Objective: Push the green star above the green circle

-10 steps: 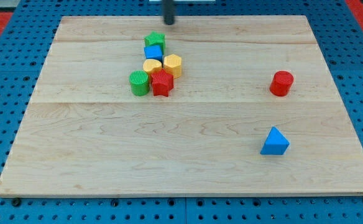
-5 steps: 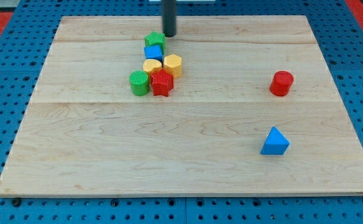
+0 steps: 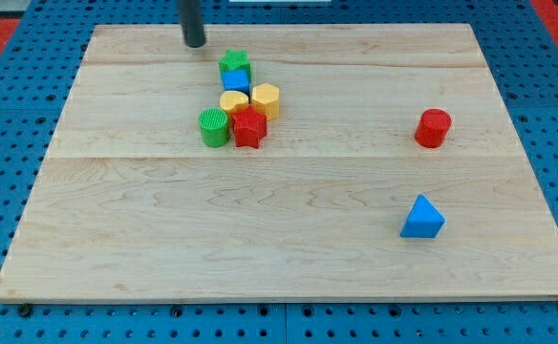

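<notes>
The green star (image 3: 234, 64) sits at the top of a tight cluster near the board's upper middle. The green circle (image 3: 213, 126) stands at the cluster's lower left. Between them are a blue cube (image 3: 236, 81), a yellow heart-like block (image 3: 233, 101), a yellow hexagon (image 3: 266, 99) and a red star (image 3: 249, 127). My tip (image 3: 195, 43) is up and to the left of the green star, a short gap away, not touching it.
A red cylinder (image 3: 433, 127) stands at the right of the wooden board (image 3: 289, 248). A blue triangle (image 3: 421, 218) lies at the lower right. Blue pegboard surrounds the board.
My tip moved down beside the green star's upper right, then swung left across the top of the board. The green star shifted slightly left.
</notes>
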{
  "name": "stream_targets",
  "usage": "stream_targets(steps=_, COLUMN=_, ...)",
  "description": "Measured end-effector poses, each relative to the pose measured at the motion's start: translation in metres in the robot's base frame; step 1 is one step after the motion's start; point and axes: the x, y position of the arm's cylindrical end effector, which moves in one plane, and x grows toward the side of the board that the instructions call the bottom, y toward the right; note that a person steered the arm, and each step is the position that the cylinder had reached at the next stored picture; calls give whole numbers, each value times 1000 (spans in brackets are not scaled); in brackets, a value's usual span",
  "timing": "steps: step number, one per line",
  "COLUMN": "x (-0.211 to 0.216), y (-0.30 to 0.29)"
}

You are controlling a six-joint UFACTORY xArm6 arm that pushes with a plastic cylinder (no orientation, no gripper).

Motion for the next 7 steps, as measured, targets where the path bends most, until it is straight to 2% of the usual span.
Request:
stream_targets(steps=1, x=18, y=69)
stream_targets(steps=2, x=34, y=79)
stream_targets(steps=3, x=27, y=-4)
stream_targets(steps=4, x=25, y=-43)
stream_targets(steps=5, x=-1, y=-2)
stream_targets(steps=6, x=32, y=48)
stream_targets(steps=7, x=43, y=-23)
